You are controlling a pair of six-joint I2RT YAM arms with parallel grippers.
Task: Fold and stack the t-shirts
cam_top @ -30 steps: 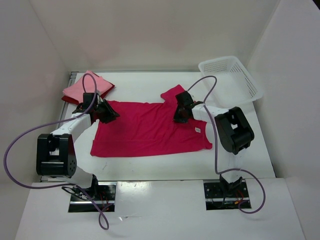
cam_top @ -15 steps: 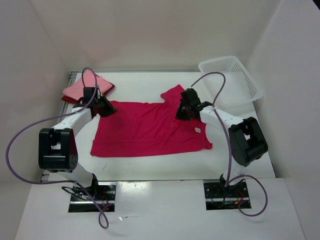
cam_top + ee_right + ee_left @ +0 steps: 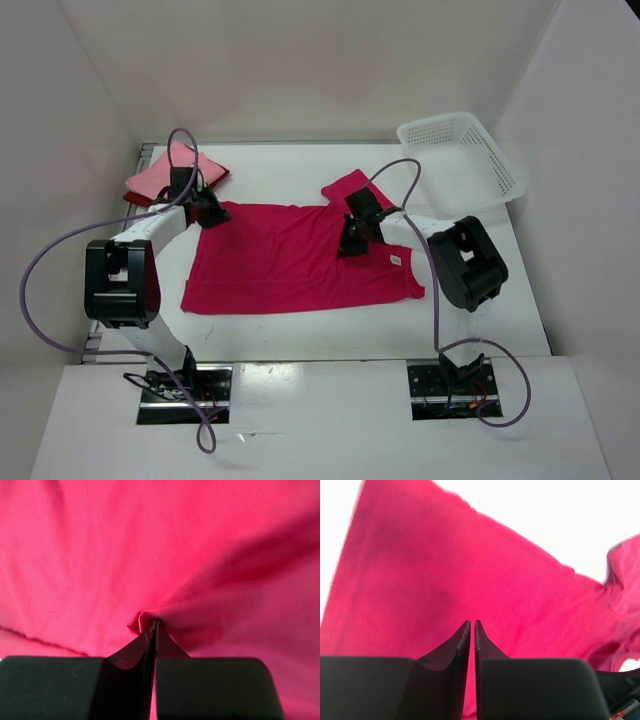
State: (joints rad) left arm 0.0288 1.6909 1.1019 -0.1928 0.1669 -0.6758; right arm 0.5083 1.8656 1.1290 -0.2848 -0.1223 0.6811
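Observation:
The magenta-crimson t-shirt [image 3: 290, 265] lies spread flat across the middle of the table. My left gripper [image 3: 210, 213] is at its far left hem corner. In the left wrist view its jaws [image 3: 472, 622] show only a thin slit over smooth cloth [image 3: 445, 565], and I cannot tell whether any cloth is pinched. My right gripper [image 3: 348, 243] is on the shirt's right half, near the collar. It is shut [image 3: 155, 621] on a small raised fold of the cloth [image 3: 100, 555]. A folded light pink t-shirt [image 3: 160, 177] rests on a dark red one [image 3: 213, 178] at the far left corner.
A white lattice basket [image 3: 462, 160] stands tilted at the far right corner. White walls close in the table on the left, back and right. Purple cables loop from both arms over the table's sides.
The left jaws have closed to a slit at the shirt's far left hem corner. The right gripper, shut on cloth, has shifted left and nearer over the shirt.

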